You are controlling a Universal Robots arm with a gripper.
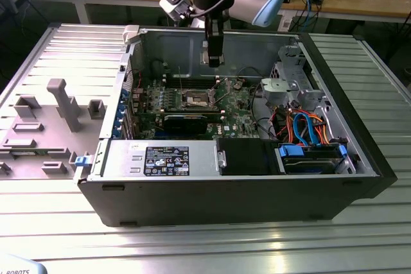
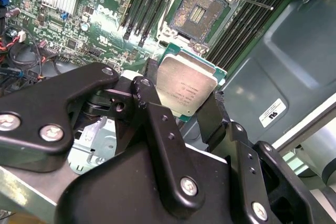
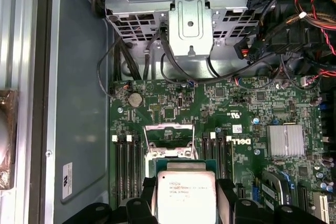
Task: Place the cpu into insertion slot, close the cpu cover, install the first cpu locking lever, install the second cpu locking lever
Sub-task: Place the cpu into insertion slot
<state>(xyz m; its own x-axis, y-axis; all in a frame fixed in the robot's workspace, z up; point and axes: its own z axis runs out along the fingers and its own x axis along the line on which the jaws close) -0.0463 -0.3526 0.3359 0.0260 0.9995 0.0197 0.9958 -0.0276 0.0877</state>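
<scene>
Gripper (image 2: 181,102) is clamped on the cpu (image 3: 186,199) by two side edges, up above the open insertion slot (image 2: 197,11). It looks light, flat and stiff, easy to hurt underneath, so edges seem the safe hold

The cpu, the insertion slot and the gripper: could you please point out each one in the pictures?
cpu (image 2: 186,90), second wrist view, middle of its silver top.
insertion slot (image 2: 198,10), second wrist view, its dark centre.
gripper (image 1: 213,61), exterior view, between its fingertips.
</scene>
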